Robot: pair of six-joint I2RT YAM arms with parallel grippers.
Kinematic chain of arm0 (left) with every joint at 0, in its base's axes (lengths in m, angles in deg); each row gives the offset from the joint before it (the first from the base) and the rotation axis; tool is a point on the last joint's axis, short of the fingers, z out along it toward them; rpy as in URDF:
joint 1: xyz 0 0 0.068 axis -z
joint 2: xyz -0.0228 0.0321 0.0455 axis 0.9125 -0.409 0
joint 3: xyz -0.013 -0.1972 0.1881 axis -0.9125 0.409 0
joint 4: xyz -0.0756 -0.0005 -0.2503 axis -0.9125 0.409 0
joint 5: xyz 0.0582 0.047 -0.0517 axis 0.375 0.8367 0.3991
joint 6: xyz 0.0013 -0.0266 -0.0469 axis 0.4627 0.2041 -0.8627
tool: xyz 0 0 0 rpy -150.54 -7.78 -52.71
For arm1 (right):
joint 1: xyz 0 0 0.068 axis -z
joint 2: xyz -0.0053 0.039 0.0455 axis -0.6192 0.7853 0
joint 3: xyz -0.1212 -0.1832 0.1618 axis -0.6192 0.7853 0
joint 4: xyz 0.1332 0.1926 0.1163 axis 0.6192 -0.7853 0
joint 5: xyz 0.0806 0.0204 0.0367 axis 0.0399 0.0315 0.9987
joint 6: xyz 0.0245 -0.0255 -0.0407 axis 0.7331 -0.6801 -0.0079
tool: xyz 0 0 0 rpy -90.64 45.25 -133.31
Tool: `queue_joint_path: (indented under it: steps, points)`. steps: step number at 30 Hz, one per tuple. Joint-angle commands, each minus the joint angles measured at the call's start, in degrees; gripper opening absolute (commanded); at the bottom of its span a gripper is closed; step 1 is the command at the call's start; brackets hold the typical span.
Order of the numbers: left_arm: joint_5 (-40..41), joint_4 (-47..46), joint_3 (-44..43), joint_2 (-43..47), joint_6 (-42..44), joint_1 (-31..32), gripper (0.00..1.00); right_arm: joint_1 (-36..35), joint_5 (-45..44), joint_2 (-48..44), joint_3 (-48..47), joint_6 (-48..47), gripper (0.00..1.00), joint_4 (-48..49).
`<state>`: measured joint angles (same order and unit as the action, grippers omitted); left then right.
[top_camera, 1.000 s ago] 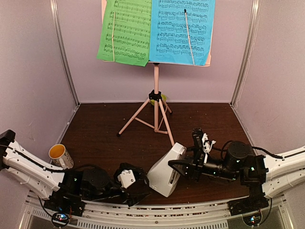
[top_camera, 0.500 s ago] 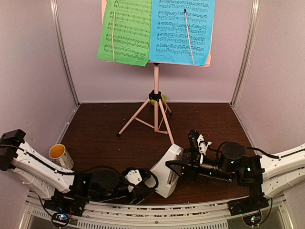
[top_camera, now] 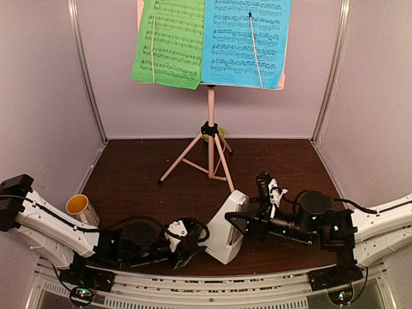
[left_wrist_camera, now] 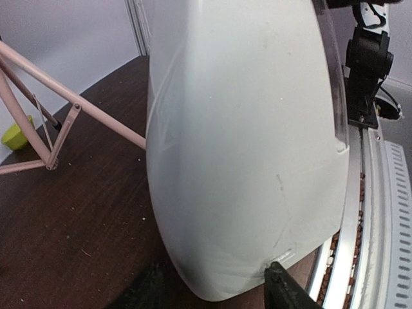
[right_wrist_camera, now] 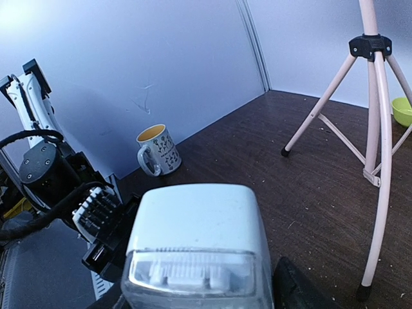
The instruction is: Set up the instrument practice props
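While the metronome (top_camera: 228, 226) is held tilted in the air above the near edge of the tabletop (top_camera: 141, 174), between the two arms, it is not yet standing on its base.

Observed, right hand (top_camera: 241, 225): fingers sit either side of the narrow top end and are clamped on it as far as the wrist view shows. This grip appears to be what props the tilt.

Observed, left hand (top_camera: 195, 241): fingertips (left_wrist_camera: 286, 293) straddle the wide base end, and one seems to touch it. Whether it has a firm hold, cannot tell.

Judgement: the base is being steadied so the body can be stood upright.

At the back the music stand (top_camera: 210, 116) is erected, with the green sheet (top_camera: 168, 42) and blue sheet (top_camera: 244, 42) side by side on its desk. The mug (top_camera: 82, 209) sits at far left, well apart.
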<state>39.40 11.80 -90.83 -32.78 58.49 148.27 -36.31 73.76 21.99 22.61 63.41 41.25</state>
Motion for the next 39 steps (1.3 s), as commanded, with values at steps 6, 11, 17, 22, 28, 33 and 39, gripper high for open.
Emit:
queue_joint_path:
  steps: [6, 11, 17, 22, 28, 33, 39]
  points:
    - [3.43, -2.27, 3.70, 8.76, -8.42, -3.92, 0.84, -0.44, -19.23, 5.35, -6.19, 5.12, 0.00, 3.22]
    - [6.51, 3.58, 3.71, 14.64, -14.09, -6.88, 0.86, -2.22, -30.49, 14.43, -14.26, 7.73, 0.00, -1.68]
    - [8.33, 9.90, 6.10, 23.32, -21.29, -11.16, 0.86, -5.46, -47.05, 25.39, -26.70, 18.07, 0.00, -19.12]
    - [8.97, 13.03, 7.17, 27.37, -22.60, -12.25, 0.86, -8.12, -52.46, 34.68, -37.01, 27.14, 0.08, -30.65]
    - [9.26, 14.60, 6.70, 28.40, -22.58, -12.49, 0.85, -9.75, -55.89, 42.69, -45.88, 37.18, 0.12, -42.47]
    - [8.59, 14.50, 6.60, 28.51, -22.79, -12.96, 0.85, -10.24, -55.68, 47.10, -50.74, 46.09, 0.23, -50.79]
    - [8.54, 16.51, 6.30, 30.05, -22.94, -13.62, 0.86, -10.72, -52.33, 49.25, -51.58, 49.06, 0.59, -49.16]
